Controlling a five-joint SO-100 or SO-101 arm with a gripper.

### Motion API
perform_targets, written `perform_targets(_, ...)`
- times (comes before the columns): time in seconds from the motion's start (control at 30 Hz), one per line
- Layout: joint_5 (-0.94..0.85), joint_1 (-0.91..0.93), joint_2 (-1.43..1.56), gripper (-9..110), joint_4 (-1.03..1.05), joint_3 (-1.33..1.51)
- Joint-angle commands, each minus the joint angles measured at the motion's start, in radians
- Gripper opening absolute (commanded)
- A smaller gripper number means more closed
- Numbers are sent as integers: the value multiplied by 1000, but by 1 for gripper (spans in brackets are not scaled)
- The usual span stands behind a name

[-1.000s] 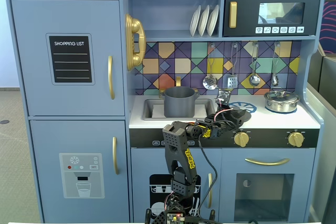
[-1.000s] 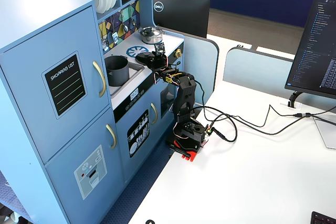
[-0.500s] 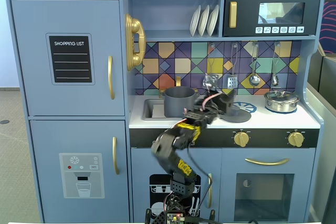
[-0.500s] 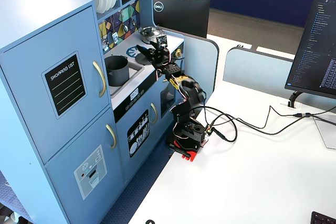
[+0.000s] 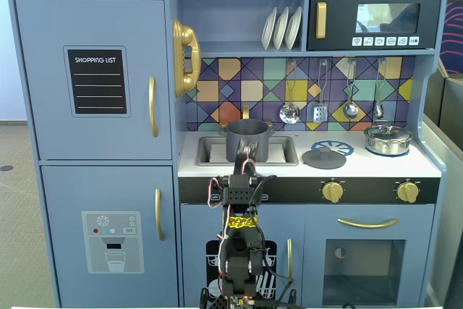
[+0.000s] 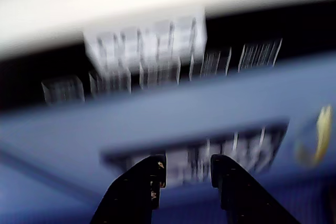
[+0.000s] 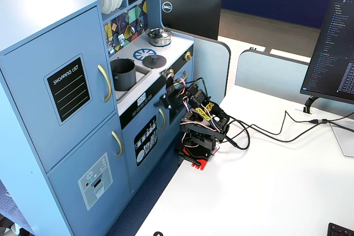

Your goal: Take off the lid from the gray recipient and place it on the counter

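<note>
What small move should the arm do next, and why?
Probably it should just settle at rest. The lid lies flat on the counter beside the burner ring, the gray pot stands uncovered in the sink, and the claw holds nothing.

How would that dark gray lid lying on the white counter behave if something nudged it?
The lid lies flat on the counter, so it would probably slide rather than roll or tip. It looks like a stiff, thin toy disc, likely light. Its small central knob seems the easiest place for a claw to grip.
</note>
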Motion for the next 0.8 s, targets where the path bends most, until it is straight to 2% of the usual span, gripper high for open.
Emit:
perform_targets(0.0,14,-87,64,0,54,144)
perform_targets(0.23,-17,-135,64,0,-72,414)
perform_targets(0.3,-67,-158,64,0,18,425)
perform_targets(0.4,-46,-193,64,0,144,426)
perform_targets(0.57,-101,-164,64,1,311,426)
perform_targets(0.77,-87,-83,66,3,311,426)
